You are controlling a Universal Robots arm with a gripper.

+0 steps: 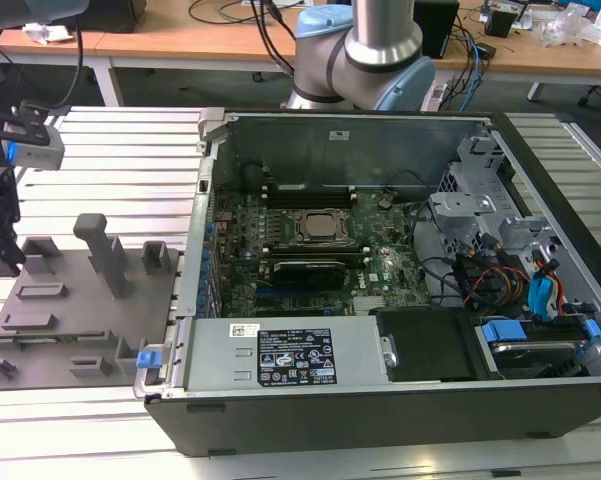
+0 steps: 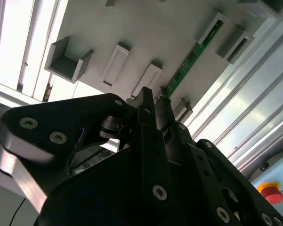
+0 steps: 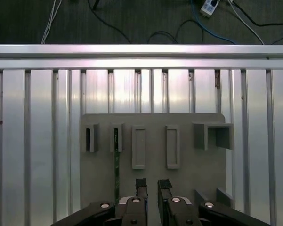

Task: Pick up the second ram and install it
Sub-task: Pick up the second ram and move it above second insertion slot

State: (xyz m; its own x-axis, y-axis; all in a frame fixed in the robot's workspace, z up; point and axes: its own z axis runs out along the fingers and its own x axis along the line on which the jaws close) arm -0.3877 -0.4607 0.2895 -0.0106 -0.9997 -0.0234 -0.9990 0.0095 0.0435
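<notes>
Gripper [image 3: 152, 188] hovers over tray [image 3: 198, 165], my fingers apart and empty; ram [image 2: 193, 59] lies in its slot, not yet picked.

Placing of tray [image 1: 65, 310] and case [image 1: 380, 430].
Tray at nine o'clock of case, exterior view; ram [image 2: 191, 60] in tray slot.

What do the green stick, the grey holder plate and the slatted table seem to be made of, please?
The second ram: green circuit-board laminate, by its colour. The holder plate: probably matte grey plastic, evenly dull. The table: likely bare aluminium, its slats gleaming brightly.
</notes>
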